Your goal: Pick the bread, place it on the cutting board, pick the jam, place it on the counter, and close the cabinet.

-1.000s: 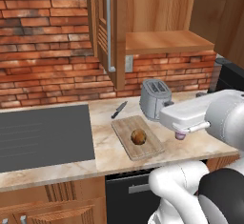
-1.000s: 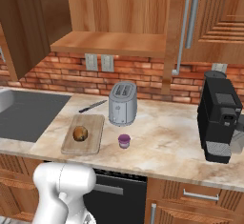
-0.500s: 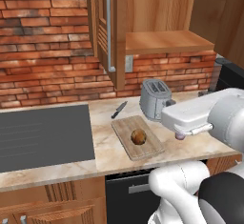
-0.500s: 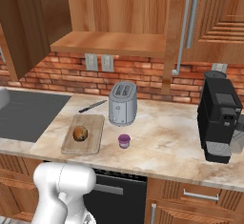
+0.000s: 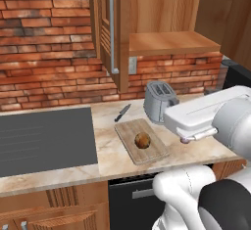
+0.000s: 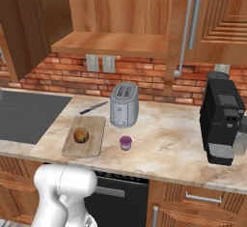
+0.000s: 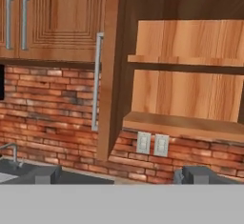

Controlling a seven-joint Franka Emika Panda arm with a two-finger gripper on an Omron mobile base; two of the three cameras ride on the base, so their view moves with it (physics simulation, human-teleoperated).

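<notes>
The bread, a dark-brown roll, lies on the light-wood cutting board. The purple jam stands on the beige counter right of the board, in front of the toaster. The cabinet is open, its door swung out with bare shelves behind. My gripper faces that cabinet from a distance, level with its lowest shelf. It is open, with nothing between its fingertips. My white arm covers the jam in the left base view.
A silver toaster stands behind the board, with a black knife to its left. The dark drainboard is on the left. A black coffee machine is on the right. Wall outlets sit under the shelf.
My arm's forearm has drifted slightly upward in the left base view. The bread, jam and cabinet doors have not moved.
</notes>
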